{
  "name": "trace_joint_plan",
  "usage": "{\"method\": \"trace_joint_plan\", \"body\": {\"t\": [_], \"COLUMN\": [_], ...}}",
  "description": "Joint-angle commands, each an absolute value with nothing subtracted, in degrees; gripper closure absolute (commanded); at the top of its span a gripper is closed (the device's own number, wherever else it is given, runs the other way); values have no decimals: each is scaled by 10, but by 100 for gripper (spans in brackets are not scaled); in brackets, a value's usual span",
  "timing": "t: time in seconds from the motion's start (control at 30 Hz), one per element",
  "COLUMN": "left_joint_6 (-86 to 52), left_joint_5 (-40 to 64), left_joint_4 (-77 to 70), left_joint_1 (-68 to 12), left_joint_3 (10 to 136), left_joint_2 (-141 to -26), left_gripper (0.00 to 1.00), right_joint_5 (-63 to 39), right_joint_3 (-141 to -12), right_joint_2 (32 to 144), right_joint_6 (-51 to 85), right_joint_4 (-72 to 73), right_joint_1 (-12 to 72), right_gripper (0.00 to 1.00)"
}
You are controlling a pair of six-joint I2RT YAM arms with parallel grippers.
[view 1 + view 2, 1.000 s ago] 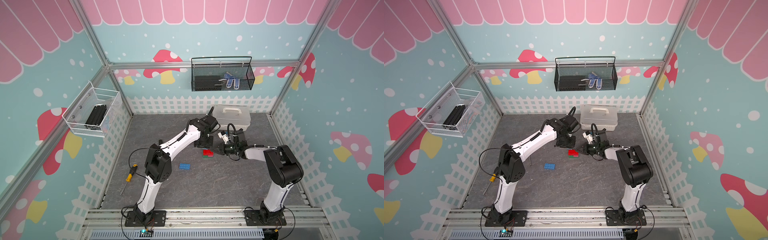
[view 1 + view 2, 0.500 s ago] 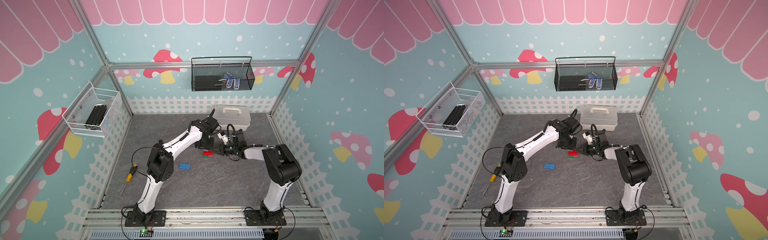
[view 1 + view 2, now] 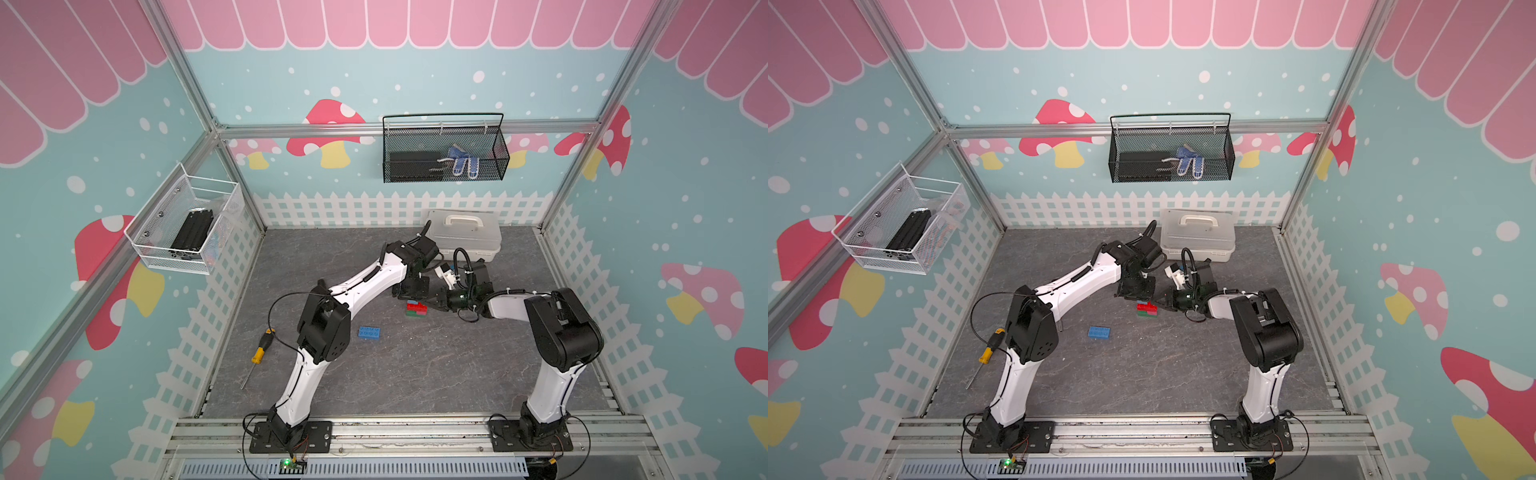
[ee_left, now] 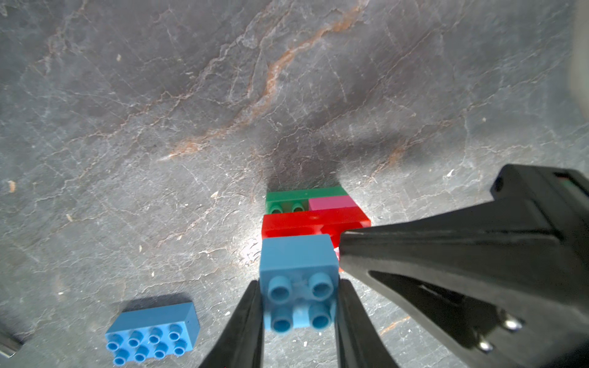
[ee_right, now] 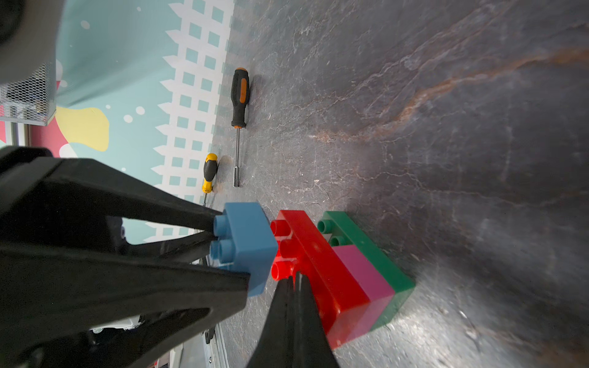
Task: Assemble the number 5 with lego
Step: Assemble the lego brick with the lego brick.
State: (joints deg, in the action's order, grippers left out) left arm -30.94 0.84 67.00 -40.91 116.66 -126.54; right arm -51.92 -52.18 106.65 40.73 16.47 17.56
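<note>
Left jaws clamped on short blue [image 4: 298, 264], gripping it from both sides, studs facing the wrist camera. Short blue is held just above the studded face of red [image 4: 306, 223], at one end of it; it is not yet pressed on.

Red, pink [image 4: 331, 203] and green [image 4: 287, 194] are joined as a stack standing upright on the tabletop [image 4: 191, 95]. Pink is between red and green and covers about half of green; the rest of green's studs are bare.

Right jaws together, holding nothing, tips at red's studded face just beside short blue.

In both top views the stack [image 3: 417, 308] is mid-frame, between the two wrists. Long blue [image 3: 369, 333] lies alone, studs up, lower left of the stack and apart from it. Screwdriver [image 3: 261, 349] is further left, near the tabletop's left edge.
</note>
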Motion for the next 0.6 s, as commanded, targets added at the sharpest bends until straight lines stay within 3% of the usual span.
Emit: {"method": "trace_joint_plan", "body": {"t": [0.0, 0.57], "left_joint_6": [-318, -313], "left_joint_5": [14, 1], "left_joint_4": [658, 654], "left_joint_1": [-415, -414], "left_joint_3": [1158, 1134], "left_joint_2": [-1269, -1270], "left_gripper": [86, 85], "right_joint_5": [-499, -495], "right_joint_3": [-514, -518], "right_joint_2": [1082, 1084], "right_joint_6": [399, 388], "right_joint_4": [126, 109], "right_joint_1": [173, 173], "right_gripper": [100, 100]}}
